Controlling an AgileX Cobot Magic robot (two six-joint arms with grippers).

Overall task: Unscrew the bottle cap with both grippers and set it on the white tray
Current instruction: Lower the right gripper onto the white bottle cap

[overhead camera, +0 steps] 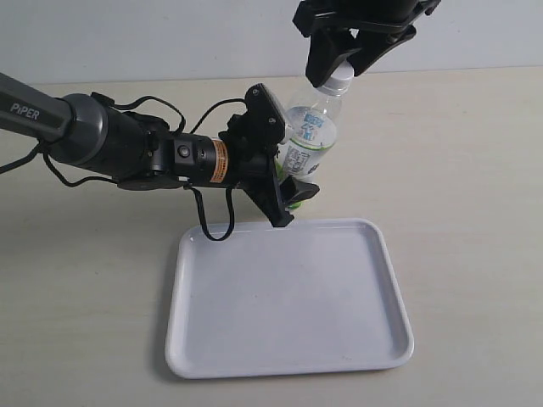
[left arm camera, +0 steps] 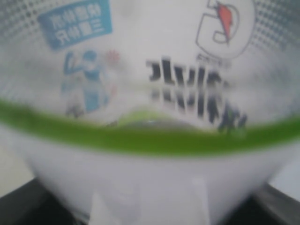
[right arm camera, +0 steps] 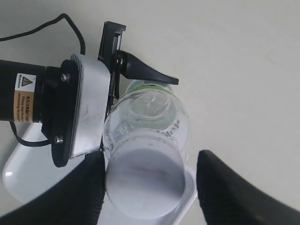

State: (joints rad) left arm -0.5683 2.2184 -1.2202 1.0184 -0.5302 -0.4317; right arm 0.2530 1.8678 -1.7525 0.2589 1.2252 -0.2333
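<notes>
My left gripper (overhead camera: 288,165) is shut on the labelled body of the bottle (overhead camera: 310,136) and holds it tilted above the far edge of the white tray (overhead camera: 280,339). The bottle's label (left arm camera: 150,93) fills the left wrist view. The bottle cap (overhead camera: 339,79) sits on the neck. My right gripper (overhead camera: 338,66) comes down from above and stands open around it. In the right wrist view the cap (right arm camera: 143,180) lies between the two black fingers; one finger (right arm camera: 84,187) is against the cap's side, the other (right arm camera: 234,192) stands apart from it.
The pale tabletop (overhead camera: 458,170) spreads around the tray. The left arm's black cable (overhead camera: 208,225) hangs over the tray's far left corner. The tray's rim (right arm camera: 14,173) shows under the left gripper's body.
</notes>
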